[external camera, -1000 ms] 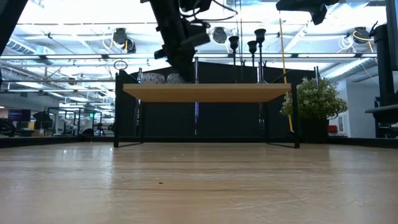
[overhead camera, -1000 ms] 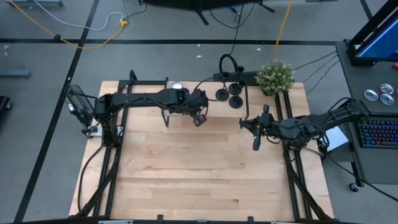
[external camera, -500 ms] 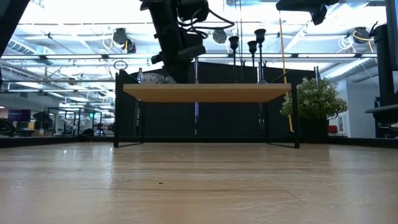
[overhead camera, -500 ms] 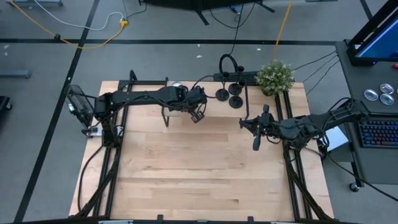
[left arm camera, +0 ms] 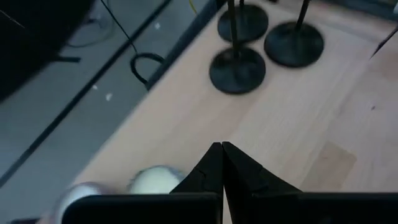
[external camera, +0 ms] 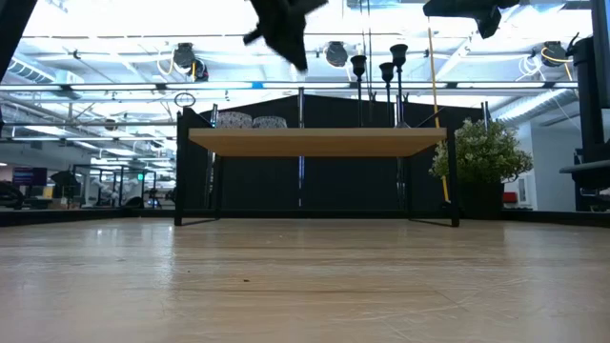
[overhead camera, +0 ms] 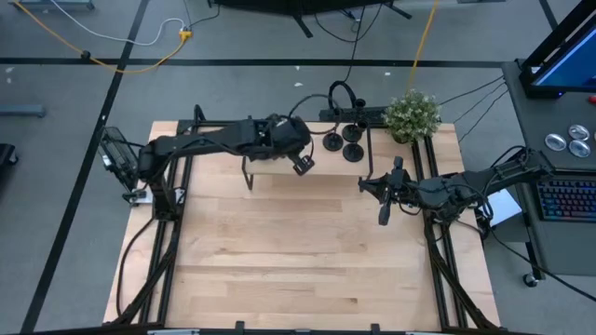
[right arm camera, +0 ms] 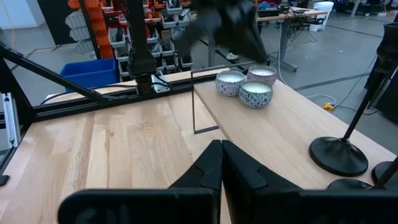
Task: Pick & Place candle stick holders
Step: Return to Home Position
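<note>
Standing on the shelf (external camera: 315, 141), three candle stick holders (overhead camera: 352, 153) are looking placed; left gripper (overhead camera: 303, 167) is hovering above, pressed together, empty; right gripper (overhead camera: 384, 219), likewise, is waiting over the worktop (overhead camera: 279, 251).

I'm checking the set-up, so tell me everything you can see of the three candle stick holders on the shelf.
The candle stick holders are black, metal by the look: each a flat round disc base with a thin upright stem topped by a small cup. All three stand upright, bases close together, on the light wooden shelf at its end nearest the potted plant. Nothing grips them; the left hand, shut, hovers nearby above the shelf.
</note>
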